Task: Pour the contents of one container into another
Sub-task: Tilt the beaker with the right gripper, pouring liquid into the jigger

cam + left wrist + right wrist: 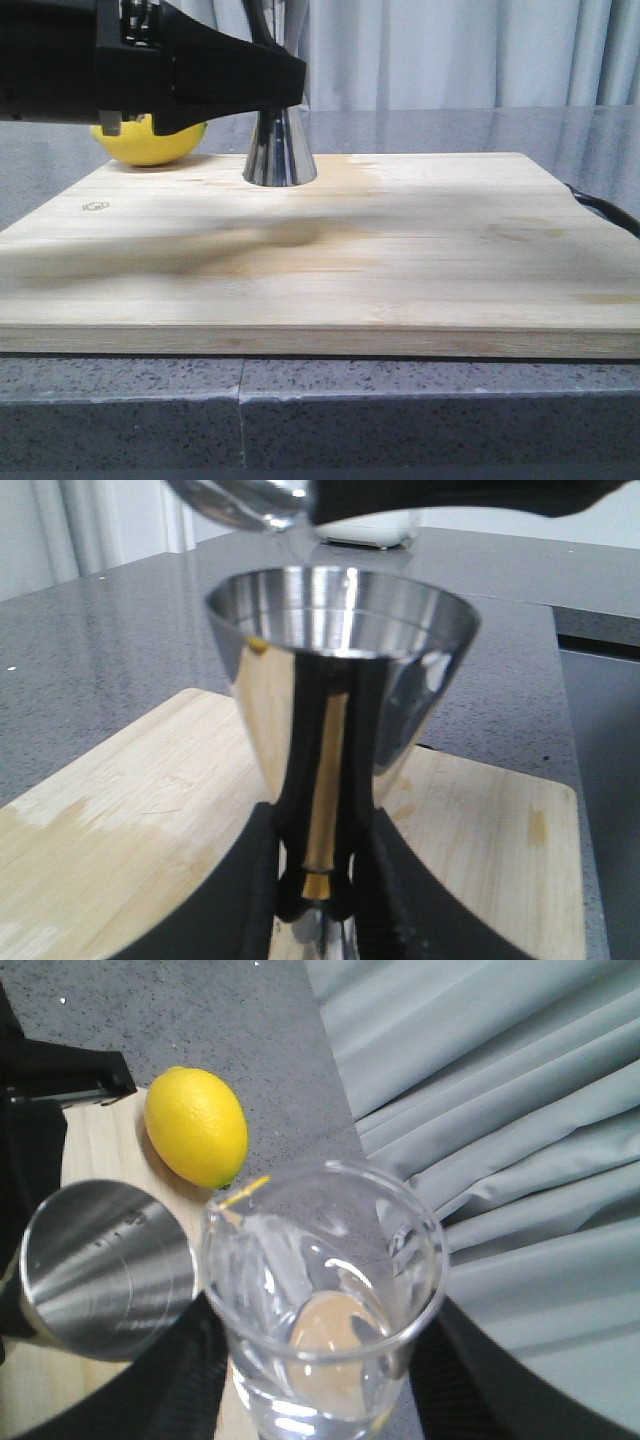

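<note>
The tall shiny steel hourglass-shaped jigger (279, 150) is held upright in the air above the pale wooden cutting board (330, 260), with the yellow lemon (150, 140) on the board's rear corner. In the left wrist view the left gripper (318, 880) is clamped on the jigger's narrow waist: its black fingers (375, 880) press on either side of the brass-coloured band, and the jigger's open upper cup (340, 610) rises above them. In the right wrist view the small clear glass beaker (325, 1290) sits between the fingers of the right gripper (320, 1400), which close on its lower body, dark pads showing on both sides. The beaker is tilted, its pour lip lying just beside the rim of the jigger (105, 1265). From the left wrist camera the beaker's rim (240, 505) hangs just over the cup's far edge.
</note>
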You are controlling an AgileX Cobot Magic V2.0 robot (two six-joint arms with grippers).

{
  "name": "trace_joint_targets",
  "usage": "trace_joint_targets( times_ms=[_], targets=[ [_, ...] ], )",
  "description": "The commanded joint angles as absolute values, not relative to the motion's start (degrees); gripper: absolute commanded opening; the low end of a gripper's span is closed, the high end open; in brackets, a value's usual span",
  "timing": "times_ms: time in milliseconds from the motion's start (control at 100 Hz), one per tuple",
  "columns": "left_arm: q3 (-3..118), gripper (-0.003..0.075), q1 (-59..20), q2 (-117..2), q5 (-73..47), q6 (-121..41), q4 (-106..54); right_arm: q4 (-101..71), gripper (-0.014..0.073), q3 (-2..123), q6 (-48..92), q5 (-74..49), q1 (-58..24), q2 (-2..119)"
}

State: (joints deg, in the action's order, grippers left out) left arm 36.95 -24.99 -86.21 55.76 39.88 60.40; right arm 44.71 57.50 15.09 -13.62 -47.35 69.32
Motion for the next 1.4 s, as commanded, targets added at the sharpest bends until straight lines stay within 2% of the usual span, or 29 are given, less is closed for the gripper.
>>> trace_joint_targets(
  times_ms=[0, 1390],
  targets=[
    [38.63, -0.0019, -24.13, -84.07, 59.63, 40.31, 56.89, 46.65, 0.0123, 59.63, 15.41, -10.88, -47.27, 68.08],
    [38.63, -0.0019, -23.8, -84.07, 61.35, 40.4, 57.39, 52.14, 0.0123, 59.63, 15.41, -10.53, -47.27, 68.08]
  ],
)
